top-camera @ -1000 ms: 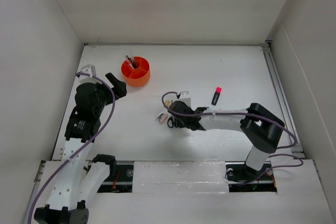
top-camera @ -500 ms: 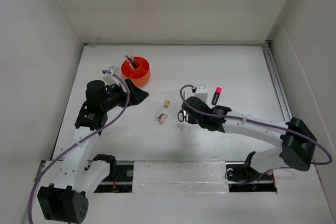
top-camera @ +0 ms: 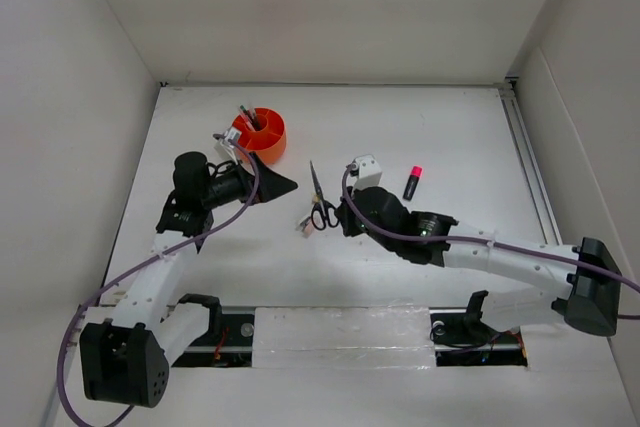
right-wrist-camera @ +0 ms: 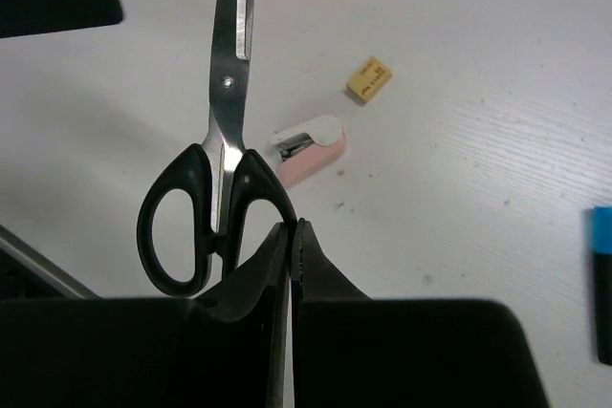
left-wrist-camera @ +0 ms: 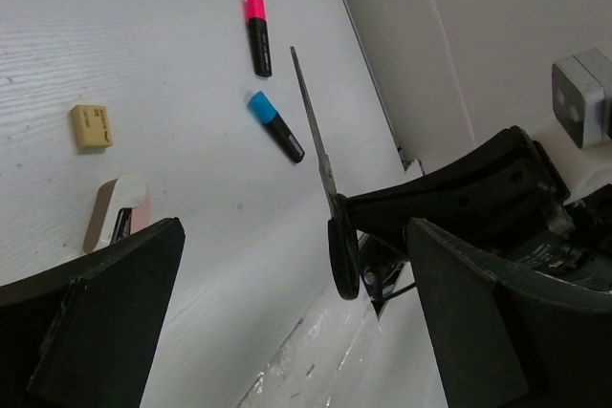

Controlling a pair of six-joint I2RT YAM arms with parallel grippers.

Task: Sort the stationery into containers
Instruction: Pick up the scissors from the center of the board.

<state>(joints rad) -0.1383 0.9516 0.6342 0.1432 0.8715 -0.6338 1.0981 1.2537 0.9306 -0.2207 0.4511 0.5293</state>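
Black-handled scissors [top-camera: 316, 192] hang above the table, blades pointing away from the bases. My right gripper [top-camera: 338, 218] is shut on one handle loop [right-wrist-camera: 260, 190]; its pads [right-wrist-camera: 292, 236] meet around that loop. Left of the scissors my left gripper [top-camera: 280, 185] stands open and holds nothing, its fingers [left-wrist-camera: 96, 322] wide apart. The left wrist view catches the scissors [left-wrist-camera: 323, 164] edge-on. The orange tub [top-camera: 262, 142] sits at the back left with dark pens [top-camera: 247, 115] standing in it. A pink-capped marker [top-camera: 411, 182] lies right of the scissors.
On the table lie a tan eraser [right-wrist-camera: 368, 80], a pink and white object [right-wrist-camera: 311, 148], a blue-capped marker [left-wrist-camera: 275, 126] and the pink-capped marker [left-wrist-camera: 255, 35]. White walls enclose the table on three sides. A rail [top-camera: 530, 177] runs along its right edge.
My right gripper has lifted the scissors off the table and turned them blades-away. The left arm swung from beside the tub toward the middle of the table.
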